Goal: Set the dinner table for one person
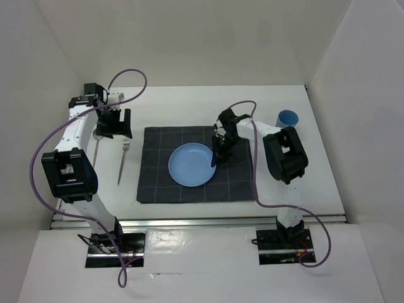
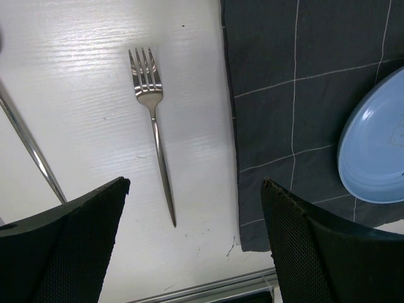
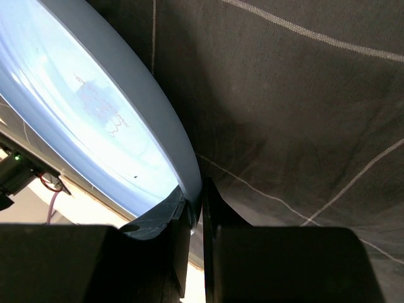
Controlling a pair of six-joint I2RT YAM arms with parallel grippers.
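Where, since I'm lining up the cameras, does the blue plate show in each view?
Top external: blue plate at centre, on the checked placemat.
Left wrist: plate at right edge, cut off.
Right wrist: plate upper left, rim in the right gripper.
Shared landmark: the placemat.

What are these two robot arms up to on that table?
They are laying a place setting. The right arm's tool is pinched on the rim of the blue plate, which lies on the dark checked placemat. The left arm's tool hangs open above a fork lying on the white table just left of the placemat. A blue cup stands off at the far right.
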